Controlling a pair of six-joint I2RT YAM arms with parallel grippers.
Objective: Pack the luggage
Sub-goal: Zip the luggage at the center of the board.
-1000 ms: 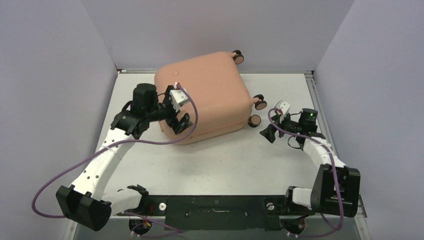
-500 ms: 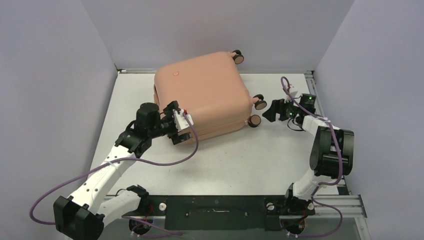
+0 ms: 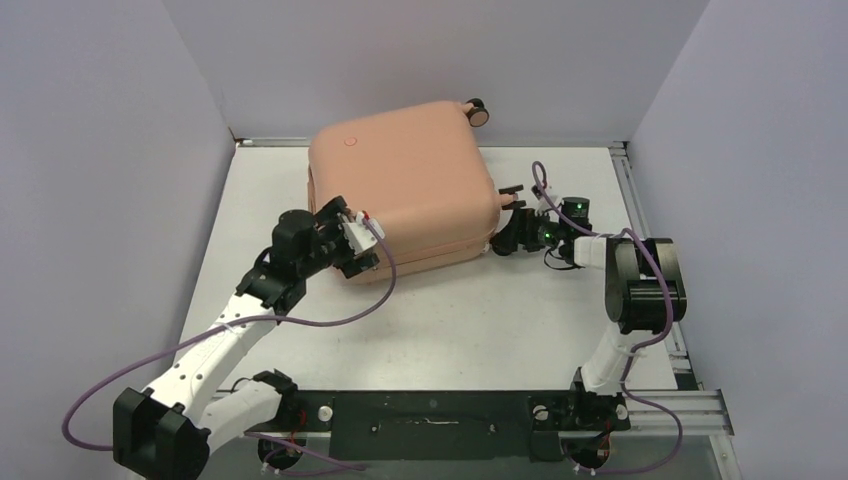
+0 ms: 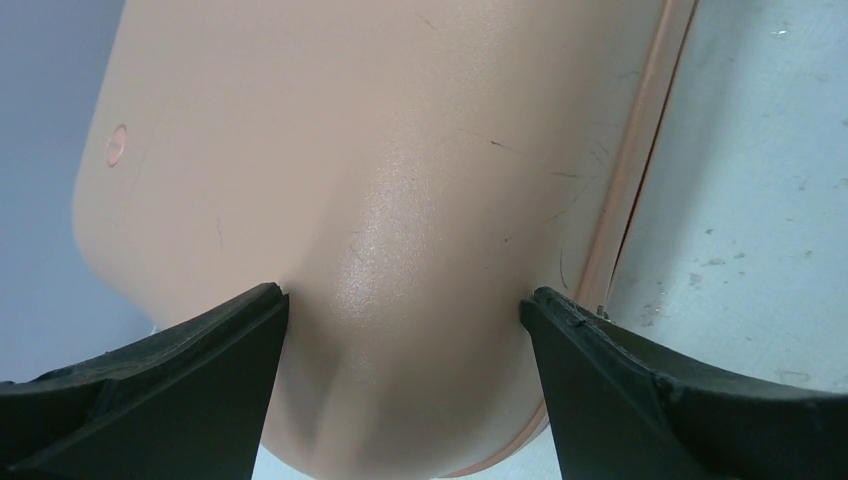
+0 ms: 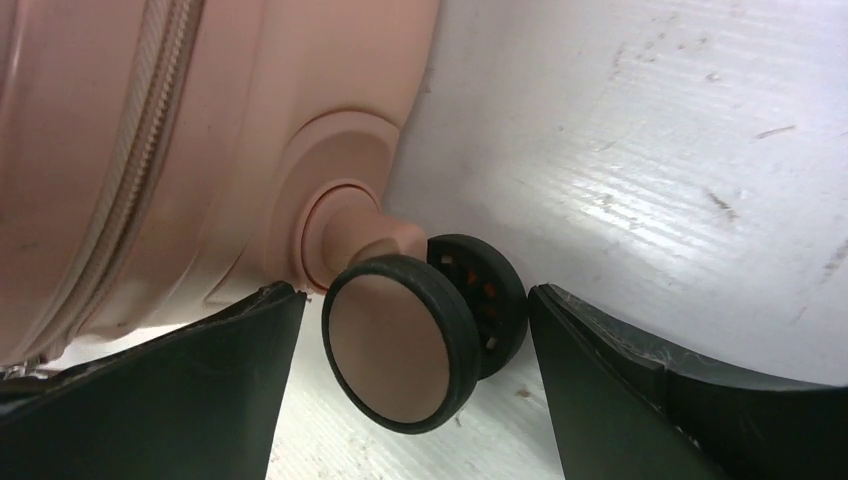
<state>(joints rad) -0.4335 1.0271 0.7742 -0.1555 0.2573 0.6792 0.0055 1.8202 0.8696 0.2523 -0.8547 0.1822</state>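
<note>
The luggage (image 3: pixel 400 190) is lying closed and flat on the table (image 3: pixel 450 320), sitting toward 12 o'clock from the table's middle. Its logo dot (image 3: pixel 351 141) is facing up near its 11 o'clock corner, and its far wheel (image 3: pixel 477 112) is sticking out at its 1 o'clock corner.

I am holding my left pincer (image 3: pixel 352 237) spread wide at the shell's 7 o'clock corner, one finger on each side of that rounded corner. Whether the tips are pressing on it I cannot tell.

I am holding my right pincer (image 3: pixel 508 220) at the luggage's 4 o'clock side, also wide. Its fingers are flanking the near wheel (image 5: pixel 400 345), with a small gap showing only on the left in the wrist view. The zipper (image 5: pixel 140 150) is running just beyond, toward 10 o'clock in the wrist view.
</note>
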